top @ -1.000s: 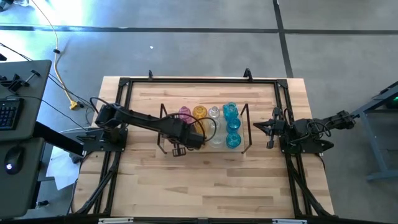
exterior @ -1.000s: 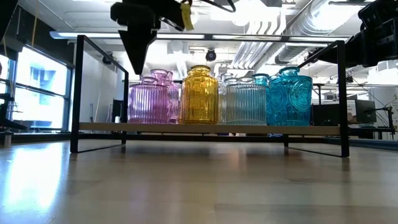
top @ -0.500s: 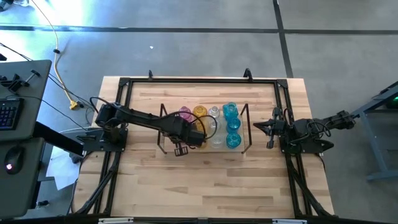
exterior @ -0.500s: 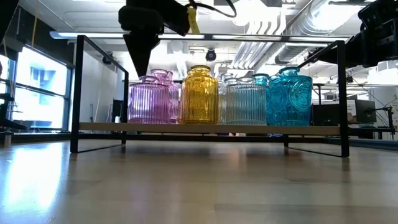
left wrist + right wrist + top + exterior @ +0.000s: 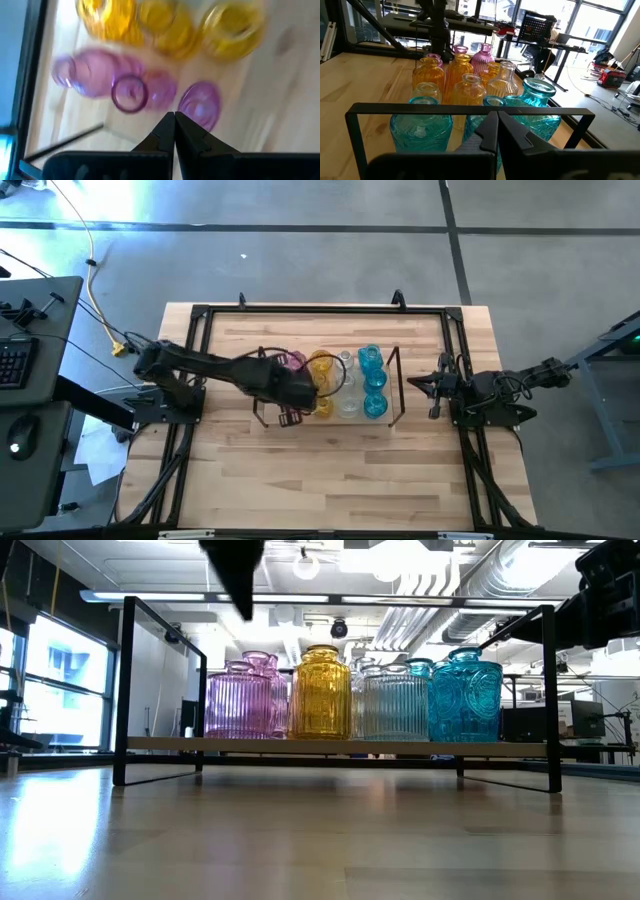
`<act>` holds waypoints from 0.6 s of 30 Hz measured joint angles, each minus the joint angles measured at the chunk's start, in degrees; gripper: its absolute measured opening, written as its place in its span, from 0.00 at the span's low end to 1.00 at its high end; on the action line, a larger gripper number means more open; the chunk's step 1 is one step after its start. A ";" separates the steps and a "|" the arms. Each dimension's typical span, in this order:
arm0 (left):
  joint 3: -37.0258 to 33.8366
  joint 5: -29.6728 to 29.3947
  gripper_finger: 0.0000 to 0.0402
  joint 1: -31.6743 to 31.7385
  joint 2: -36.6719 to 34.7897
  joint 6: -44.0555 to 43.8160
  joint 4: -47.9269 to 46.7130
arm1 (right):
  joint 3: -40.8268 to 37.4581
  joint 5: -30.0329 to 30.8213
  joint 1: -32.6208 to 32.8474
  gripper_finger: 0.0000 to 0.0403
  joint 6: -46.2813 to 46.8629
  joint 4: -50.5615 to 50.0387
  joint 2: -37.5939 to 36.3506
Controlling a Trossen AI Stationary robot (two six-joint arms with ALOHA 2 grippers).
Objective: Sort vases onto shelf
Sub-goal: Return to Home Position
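Note:
The shelf (image 5: 335,746), a light-wood board with dark wire end frames (image 5: 398,385), stands mid-table. On it stand the vases in rows by colour: pink (image 5: 240,700), amber-yellow (image 5: 321,692), clear (image 5: 392,704) and cyan-blue (image 5: 465,696). From above they show as pink (image 5: 297,361), yellow (image 5: 322,370), clear (image 5: 346,380) and cyan (image 5: 372,380). My left gripper (image 5: 244,602) hangs shut and empty above the pink vases (image 5: 129,92) at the shelf's left end, pointing steeply down. My right gripper (image 5: 415,384) waits shut, level, just right of the shelf.
A black metal frame (image 5: 320,310) runs around the tabletop. Bare wood (image 5: 330,470) lies between the shelf and the table's near edge. The right wrist view looks through the shelf's wire end frame (image 5: 470,111) at the cyan vases (image 5: 420,125).
My left gripper has risen straight up from just above the pink vases, staying shut and empty, and has tipped a little. The vases and the shelf have not moved.

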 joint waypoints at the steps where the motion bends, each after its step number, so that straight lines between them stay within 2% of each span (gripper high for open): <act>1: -0.16 -0.54 0.00 -0.50 -1.43 0.78 1.48 | 0.00 0.01 0.00 0.00 0.00 -0.08 0.02; 8: -6.14 -0.97 0.00 -3.16 -12.14 7.19 12.79 | 0.00 0.01 0.00 0.00 0.01 -0.48 -0.01; 18: -22.62 -3.07 0.00 -3.55 -26.99 10.86 26.51 | 0.00 0.32 0.00 0.00 -0.57 -0.44 -0.02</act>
